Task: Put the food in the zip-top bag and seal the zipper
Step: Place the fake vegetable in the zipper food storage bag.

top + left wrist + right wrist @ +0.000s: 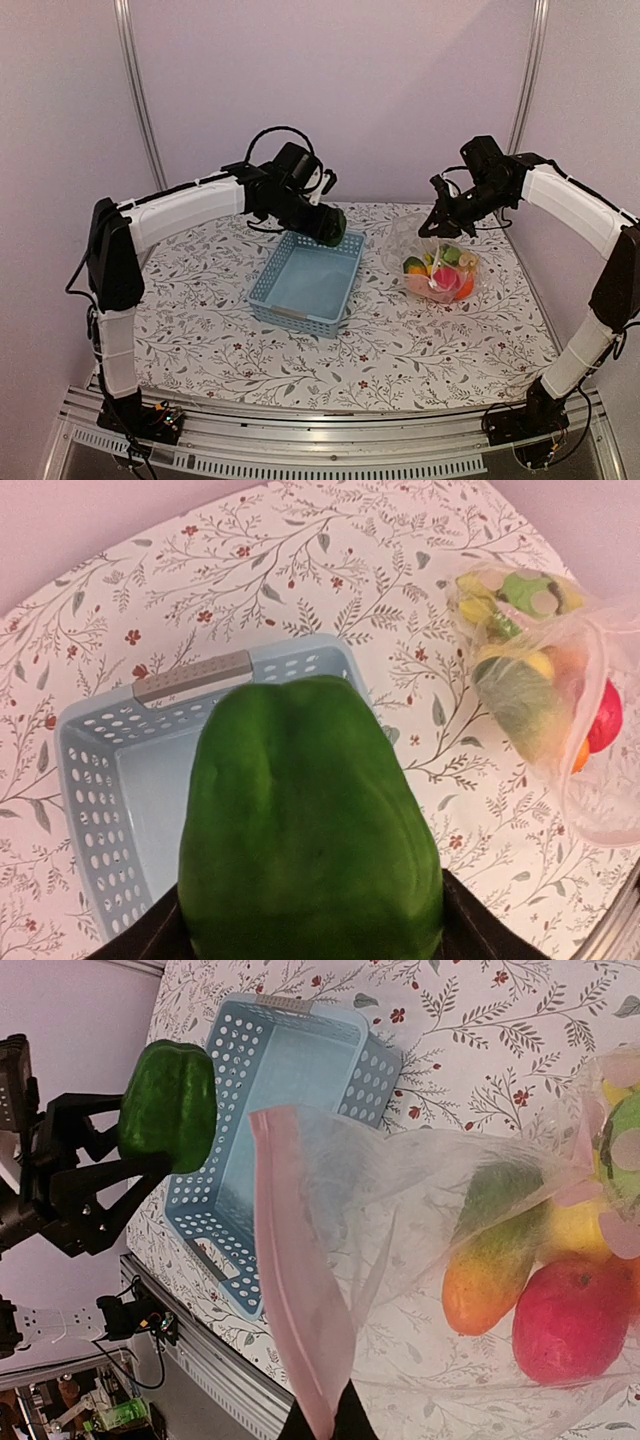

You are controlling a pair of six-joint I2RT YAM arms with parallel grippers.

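Observation:
My left gripper (318,222) is shut on a glossy green pepper (330,226) and holds it in the air over the far rim of the blue basket (300,318). In the left wrist view the pepper (310,830) fills the space between the dark fingers (135,948). My right gripper (325,1428) is shut on the pale pink zipper (295,1290) and lifts one edge of the clear zip-top bag (420,1190). Inside the bag (440,268) lie a green-orange mango (495,1260), a red apple (570,1320) and other food.
The basket (382,1060) looks empty inside and stands at mid-table, left of the bag. A flowered cloth (200,320) covers the table. A metal rail (320,440) runs along the near edge, and upright poles (135,90) stand at the back.

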